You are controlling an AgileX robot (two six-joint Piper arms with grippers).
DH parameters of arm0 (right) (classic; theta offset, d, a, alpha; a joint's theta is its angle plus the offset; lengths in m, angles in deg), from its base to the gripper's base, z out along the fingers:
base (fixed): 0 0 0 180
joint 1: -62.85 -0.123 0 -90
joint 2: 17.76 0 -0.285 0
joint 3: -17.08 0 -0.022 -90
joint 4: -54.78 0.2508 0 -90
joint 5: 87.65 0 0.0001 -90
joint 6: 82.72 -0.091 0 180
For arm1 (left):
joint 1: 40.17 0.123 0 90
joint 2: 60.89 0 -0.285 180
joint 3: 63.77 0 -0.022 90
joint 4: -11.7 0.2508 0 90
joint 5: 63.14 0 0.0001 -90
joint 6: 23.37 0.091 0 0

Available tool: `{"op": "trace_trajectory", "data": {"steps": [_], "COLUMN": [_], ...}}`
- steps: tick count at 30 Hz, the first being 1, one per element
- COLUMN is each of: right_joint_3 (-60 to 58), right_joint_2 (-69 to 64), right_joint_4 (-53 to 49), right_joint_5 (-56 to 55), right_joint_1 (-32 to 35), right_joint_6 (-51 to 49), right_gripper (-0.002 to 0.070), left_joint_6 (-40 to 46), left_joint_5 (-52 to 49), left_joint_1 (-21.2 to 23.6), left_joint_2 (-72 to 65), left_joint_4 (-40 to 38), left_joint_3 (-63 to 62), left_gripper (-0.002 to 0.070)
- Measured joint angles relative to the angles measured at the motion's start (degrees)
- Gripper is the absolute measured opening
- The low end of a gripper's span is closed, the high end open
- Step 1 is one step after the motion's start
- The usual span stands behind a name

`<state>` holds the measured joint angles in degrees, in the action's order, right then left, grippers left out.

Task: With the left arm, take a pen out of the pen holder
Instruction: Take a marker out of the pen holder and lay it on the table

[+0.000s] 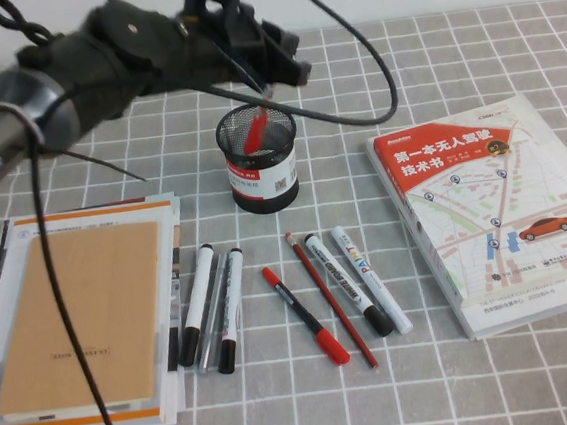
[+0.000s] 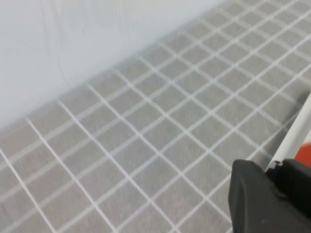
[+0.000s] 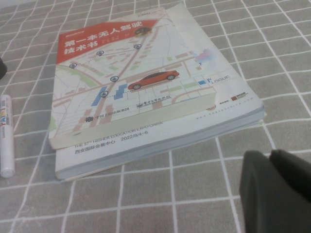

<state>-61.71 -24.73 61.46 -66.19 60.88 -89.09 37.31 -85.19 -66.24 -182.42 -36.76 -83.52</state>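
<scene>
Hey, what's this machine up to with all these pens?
A robot arm is fishing a pen out of the black mesh pen holder. Its left gripper hangs just above the holder's mouth. Its jaws look closed on the top of the red pen, most of which sits down inside the holder. The right gripper is off to the right, low beside the book. Several other pens lie loose on the table in front of the holder.

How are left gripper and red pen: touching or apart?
Touching. Left wrist view: left gripper, above the pen holder, clamps the red pen. Right gripper is near the book.
</scene>
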Motion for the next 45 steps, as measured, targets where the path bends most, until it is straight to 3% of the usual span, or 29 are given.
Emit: {"op": "trace_trajectory", "data": {"steps": [5,12,15,18,24,32,37,45], "right_joint_3": [0.00,0.00,0.00,0.00,0.00,0.00,0.00,0.00], "right_joint_2": [0.00,0.00,0.00,0.00,0.00,0.00,0.00,0.00], "right_joint_4": [0.00,0.00,0.00,0.00,0.00,0.00,0.00,0.00], "right_joint_5": [0.00,0.00,0.00,0.00,0.00,0.00,0.00,0.00], "right_joint_1": [0.00,0.00,0.00,0.00,0.00,0.00,0.00,0.00], "right_joint_6": [0.00,0.00,0.00,0.00,0.00,0.00,0.00,0.00], "right_gripper": [-0.0013,-0.0013,-0.0013,-0.0013,-0.0013,-0.0013,-0.0013,-0.0013], "left_joint_6": [-1.50,-30.25,-35.84,-38.72,-40.76,-40.63,-36.38,-19.48], "left_joint_5": [-3.36,-19.66,-24.42,-25.84,-23.08,-4.76,1.23,7.11], "left_joint_1": [0.00,0.00,0.00,0.00,0.00,0.00,0.00,0.00], "left_joint_2": [5.90,18.90,25.00,30.43,41.32,46.61,42.41,31.74], "left_joint_4": [3.49,26.60,32.76,34.01,29.49,21.64,15.22,-3.93], "left_joint_3": [0.00,0.16,3.11,7.78,26.56,49.23,51.34,51.38], "left_gripper": [0.0063,0.0063,0.0063,0.0063,0.0063,0.0063,0.0063,0.0063]}}
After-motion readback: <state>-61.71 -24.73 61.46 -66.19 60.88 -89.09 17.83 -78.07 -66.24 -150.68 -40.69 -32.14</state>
